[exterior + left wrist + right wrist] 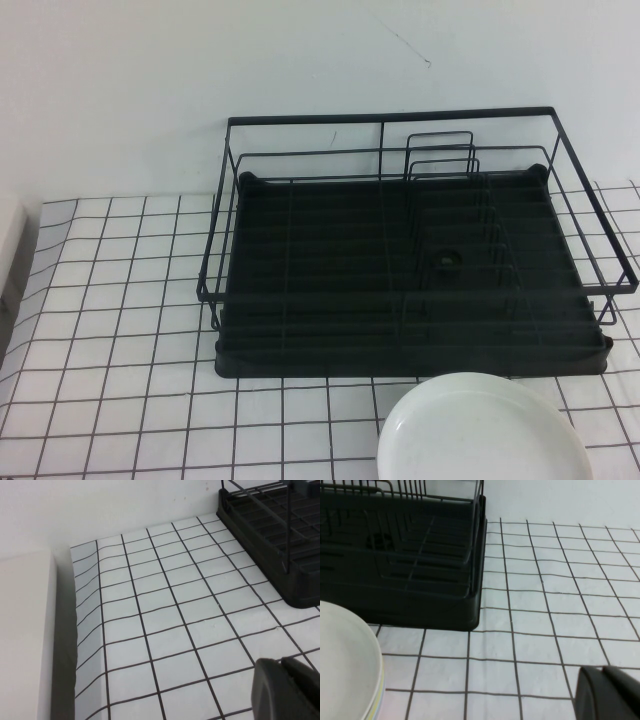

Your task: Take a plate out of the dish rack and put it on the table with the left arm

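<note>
**Q.** Where do the task's things lie?

**A.** The dish rack [400, 362] holds no plates that I can see. The plate [485, 435] lies flat on the surface [120, 330], just in front of the rack's near edge and towards my right. The right wrist view shows a greenish rim [379, 696] under it, which I judge to be a second plate.

**Q.** What could go wrong from here?

**A.** My left arm could reach into a rack with nothing to grasp, and my gripper could snag on the upright wire dividers. A sweep across the front could also nudge the plate, which sits near the surface's front edge and might slide off the plate beneath.

**Q.** What is the pose?

**A.** My left gripper [287, 690] hangs low over bare grid cloth, well apart from the rack's left corner and out of the high view. It is pressed together, holding nothing. My right gripper [610, 692] hovers low to the right of the rack, near the plate, and it is equally shut and empty.
</note>
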`<state>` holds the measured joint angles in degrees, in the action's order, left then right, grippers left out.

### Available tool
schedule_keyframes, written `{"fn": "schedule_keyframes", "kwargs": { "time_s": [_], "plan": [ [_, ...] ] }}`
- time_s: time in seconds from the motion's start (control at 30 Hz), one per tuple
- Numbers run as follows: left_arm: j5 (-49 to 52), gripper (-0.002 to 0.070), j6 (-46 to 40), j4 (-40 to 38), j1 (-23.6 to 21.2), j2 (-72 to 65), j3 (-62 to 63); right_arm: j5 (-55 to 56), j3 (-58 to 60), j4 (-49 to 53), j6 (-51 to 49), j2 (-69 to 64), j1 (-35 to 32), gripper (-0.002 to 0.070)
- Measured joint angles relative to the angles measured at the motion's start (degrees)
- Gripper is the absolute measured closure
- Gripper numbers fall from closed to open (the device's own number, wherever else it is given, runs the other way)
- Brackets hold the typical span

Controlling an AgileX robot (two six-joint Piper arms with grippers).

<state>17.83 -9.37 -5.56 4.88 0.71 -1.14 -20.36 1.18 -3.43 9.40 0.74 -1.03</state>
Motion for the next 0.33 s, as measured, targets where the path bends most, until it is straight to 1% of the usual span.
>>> {"fn": "schedule_keyframes", "kwargs": {
  "time_s": [0.33],
  "plan": [
    [0.3, 0.0678, 0.0, 0.0, 0.0, 0.0, 0.1, 0.0, 0.0, 0.0, 0.0, 0.0, 0.0, 0.0678]
  ]
}}
